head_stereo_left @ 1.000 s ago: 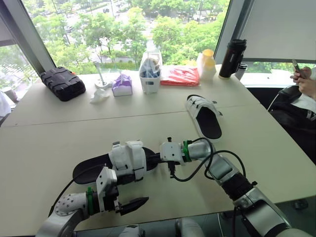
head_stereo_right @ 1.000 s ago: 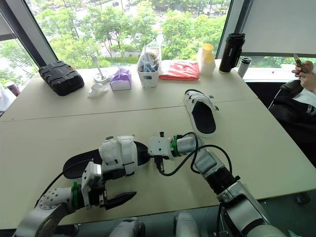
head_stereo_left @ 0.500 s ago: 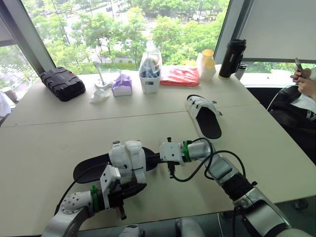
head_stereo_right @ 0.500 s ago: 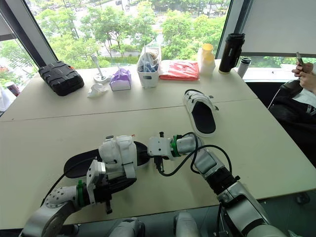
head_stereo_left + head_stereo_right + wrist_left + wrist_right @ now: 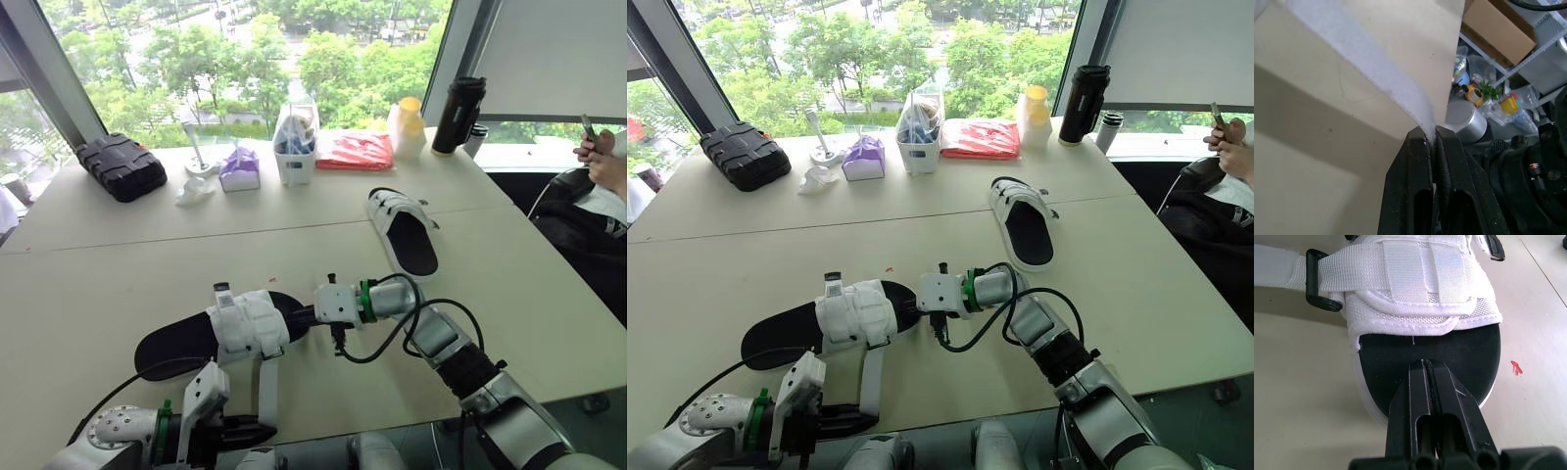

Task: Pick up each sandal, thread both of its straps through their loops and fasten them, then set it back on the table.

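Near sandal point(image 5: 186, 341) lies flat on the table point(image 5: 98, 264) just ahead of you, toe twd your right gripper point(image 5: 1426, 366), fingers pressed together w/ tips on the black insole. Its white strap point(image 5: 266, 377) runs out to your left gripper point(image 5: 1431, 134), pinched at the end. 2nd sandal point(image 5: 404, 233) sits farther back on the right, well apart

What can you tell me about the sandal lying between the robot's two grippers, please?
The sandal has a black footbed with a pale rim and a white woven upper carrying black loops. It lies flat on the table near the front edge. The right gripper is shut on its toe; the left gripper pinches one white strap, drawn out straight towards the table's front edge.
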{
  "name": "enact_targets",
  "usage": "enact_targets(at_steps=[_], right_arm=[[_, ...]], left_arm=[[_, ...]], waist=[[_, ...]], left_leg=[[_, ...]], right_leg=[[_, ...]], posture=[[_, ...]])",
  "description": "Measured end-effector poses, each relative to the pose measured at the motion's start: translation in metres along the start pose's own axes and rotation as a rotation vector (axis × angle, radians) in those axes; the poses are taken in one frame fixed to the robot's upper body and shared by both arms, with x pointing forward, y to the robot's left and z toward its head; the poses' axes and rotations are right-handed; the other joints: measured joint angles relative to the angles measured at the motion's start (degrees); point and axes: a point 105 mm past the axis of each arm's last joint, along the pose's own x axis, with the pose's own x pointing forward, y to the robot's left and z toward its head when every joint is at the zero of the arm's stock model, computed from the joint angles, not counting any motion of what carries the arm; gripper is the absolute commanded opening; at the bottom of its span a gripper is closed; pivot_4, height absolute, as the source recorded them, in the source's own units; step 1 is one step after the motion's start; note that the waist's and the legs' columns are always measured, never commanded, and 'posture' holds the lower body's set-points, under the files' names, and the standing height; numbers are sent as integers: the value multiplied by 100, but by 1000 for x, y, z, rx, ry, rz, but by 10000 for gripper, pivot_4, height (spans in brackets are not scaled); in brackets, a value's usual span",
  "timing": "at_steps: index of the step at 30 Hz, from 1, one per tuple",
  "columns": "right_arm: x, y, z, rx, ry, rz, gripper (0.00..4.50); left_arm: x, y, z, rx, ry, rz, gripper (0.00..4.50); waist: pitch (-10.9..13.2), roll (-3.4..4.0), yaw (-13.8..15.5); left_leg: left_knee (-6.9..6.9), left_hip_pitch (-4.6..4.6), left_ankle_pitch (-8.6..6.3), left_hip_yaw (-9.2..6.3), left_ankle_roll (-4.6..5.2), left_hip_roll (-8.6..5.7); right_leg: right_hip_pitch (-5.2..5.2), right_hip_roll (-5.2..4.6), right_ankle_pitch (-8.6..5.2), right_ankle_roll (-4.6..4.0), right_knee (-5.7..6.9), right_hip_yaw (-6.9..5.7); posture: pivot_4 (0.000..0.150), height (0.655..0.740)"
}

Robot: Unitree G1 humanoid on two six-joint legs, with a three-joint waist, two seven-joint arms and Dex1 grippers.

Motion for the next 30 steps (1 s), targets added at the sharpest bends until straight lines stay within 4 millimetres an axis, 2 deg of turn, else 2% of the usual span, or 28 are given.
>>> enact_targets(at_steps=[6, 9, 12, 15, 19, 25, 28, 30], right_arm=[[0, 0, -2, 5, 5, 2, 0], [1, 0, -2, 6, 4, 2, 0], [3, 1, 0, 3, -7, 5, 0], [4, 0, 2, -9, -13, 5, 0], [5, -3, 5, -23, -20, 2, 0], [6, -1, 1, -10, -10, 9, 0], [6, -1, 1, -11, -9, 9, 0], [6, -1, 0, -11, -8, 8, 0]], left_arm=[[-13, 2, 38, 50, -117, 10, 207], [-26, 12, 71, 94, -193, 43, 207], [-32, 24, 92, 69, -248, 67, 207], [-33, 34, 103, 2, -301, 72, 207], [-32, 58, 120, -96, -393, 100, 207], [-21, 73, 109, -235, -386, 86, 207], [-17, 76, 106, -309, -387, 55, 10438], [-16, 75, 106, -319, -376, 40, 20041]], waist=[[2, -2, 13], [2, -2, 14], [3, -2, -5], [3, -2, 8], [3, -4, 38], [4, -2, 48], [4, -3, 45], [4, -3, 41]], left_leg=[[3, -3, 0, 0, -1, -1], [7, -2, 0, 0, -1, -1], [7, -2, 1, 1, -1, -1], [7, -4, 1, -2, -2, -3], [13, -3, 4, -4, -6, -8], [12, -6, 4, -3, -8, -12], [13, -5, 5, -4, -8, -12], [12, -4, 5, -4, -9, -11]], right_leg=[[0, -1, 0, 0, 1, -3], [1, 1, 1, 0, 4, -8], [1, 2, 4, 5, 5, -7], [-1, 0, 13, 19, 3, -6], [4, -1, 15, 18, 5, -8], [1, -4, 15, 18, 5, -7], [2, -4, 15, 19, 5, -7], [2, -4, 15, 19, 6, -7]], posture=[[1500, 7400], [1500, 7400], [1500, 7400], [1500, 7400], [1500, 7400], [1500, 7400], [1500, 7400], [1500, 7400]])
